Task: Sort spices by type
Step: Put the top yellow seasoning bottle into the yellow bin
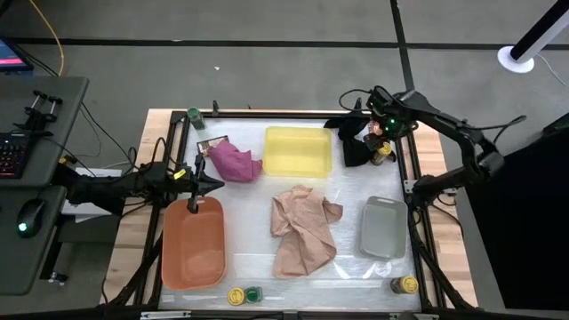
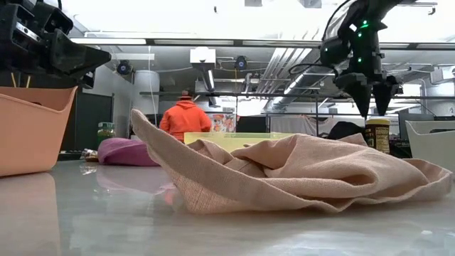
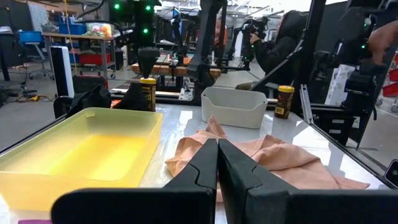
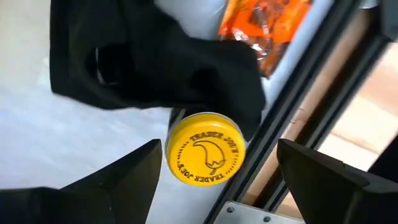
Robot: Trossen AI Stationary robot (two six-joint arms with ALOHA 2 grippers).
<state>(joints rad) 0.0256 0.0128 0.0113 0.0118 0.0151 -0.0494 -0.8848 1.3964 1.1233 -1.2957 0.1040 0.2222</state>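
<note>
Two arms: you see one at work.
Right gripper (image 4: 214,163): fingers wide apart, empty, above yellow-lidded jar (image 4: 206,155) beside black cloth (image 4: 155,56).
Left gripper (image 3: 217,163): fingers closed, empty, over orange tray (image 1: 192,244).

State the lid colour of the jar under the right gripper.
Yellow; the jar's lid shows best in the right wrist view.

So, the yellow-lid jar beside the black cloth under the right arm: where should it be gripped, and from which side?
Probably from straight above, closing on the round sides just under the lid. The jar stands upright, lid up, between the open jaws of the right gripper. The black cloth touches one side, a frame rail runs close on the other.
</note>
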